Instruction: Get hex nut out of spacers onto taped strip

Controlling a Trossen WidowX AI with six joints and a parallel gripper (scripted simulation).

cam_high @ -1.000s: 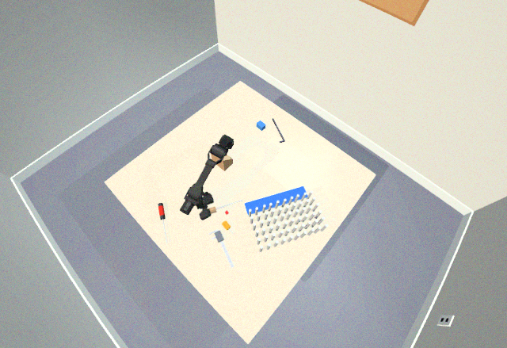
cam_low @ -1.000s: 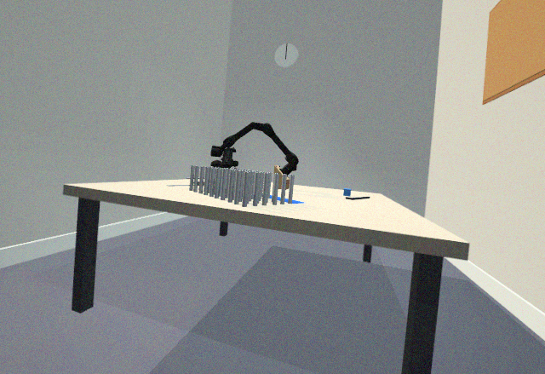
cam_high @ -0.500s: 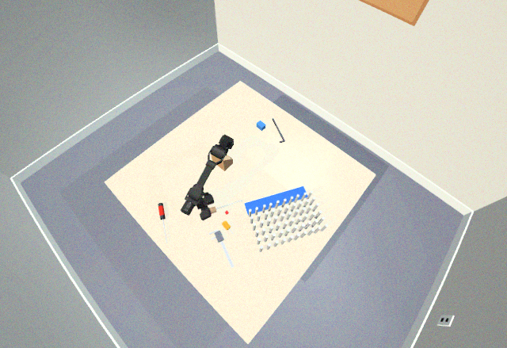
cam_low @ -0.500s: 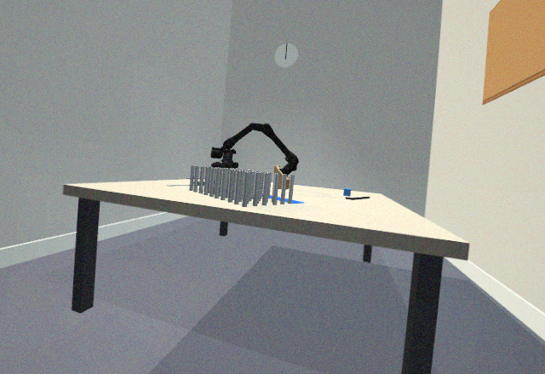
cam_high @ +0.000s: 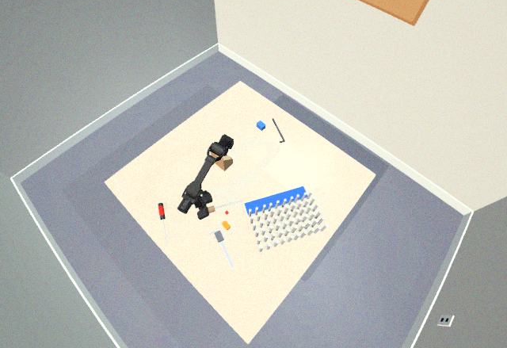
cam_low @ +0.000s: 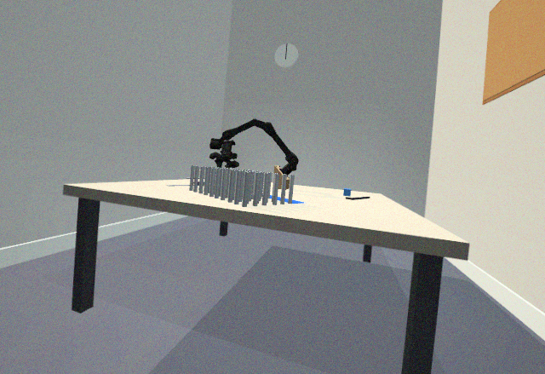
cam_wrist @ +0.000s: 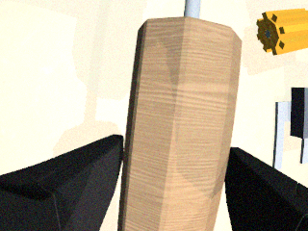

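Observation:
My gripper is shut on the wooden handle of a tool with a thin pale metal rod. The handle lies between both black fingertips, and the rod points toward the near left end of the blue taped strip. Upright metal spacers stand in rows beside the strip. The rod's far tip is too small to make out, and whether the tool touches the table is hard to tell. The hex nut cannot be made out among the spacers.
Near the tool lie a small red piece, an orange ribbed piece and a caliper. A red screwdriver lies farther left. A blue block and a dark hex key lie far off.

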